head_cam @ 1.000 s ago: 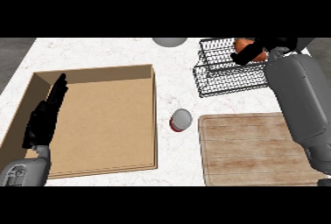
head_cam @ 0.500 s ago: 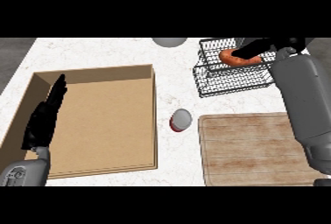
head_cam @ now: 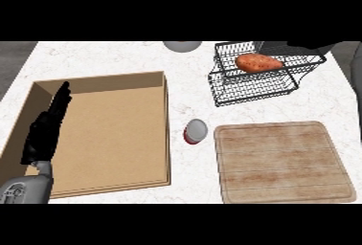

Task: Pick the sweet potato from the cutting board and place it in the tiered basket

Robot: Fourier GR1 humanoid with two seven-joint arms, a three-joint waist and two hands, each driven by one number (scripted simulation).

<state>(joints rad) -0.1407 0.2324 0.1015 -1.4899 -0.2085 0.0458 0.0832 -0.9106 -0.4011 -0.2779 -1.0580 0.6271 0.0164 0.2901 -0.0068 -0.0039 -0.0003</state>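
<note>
A pale marbled table (head_cam: 106, 57) carries a wooden cutting board (head_cam: 283, 160) at four o'clock, bare, and a black wire tiered basket (head_cam: 258, 86) at one o'clock. The sweet potato (head_cam: 259, 62) lies in its upper tier, long axis running roughly nine to three. The left hand (head_cam: 48, 127) rests with straight fingers at eight o'clock over the cardboard box (head_cam: 113, 134); the right hand is barely visible beyond the basket, its state impossible to tell

Orange sweet potato (head_cam: 259, 62), black basket (head_cam: 254, 88)

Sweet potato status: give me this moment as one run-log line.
sweet potato: in tiered basket top tier | cutting board: bare | left hand: open, resting at left | right hand: unclear
</note>
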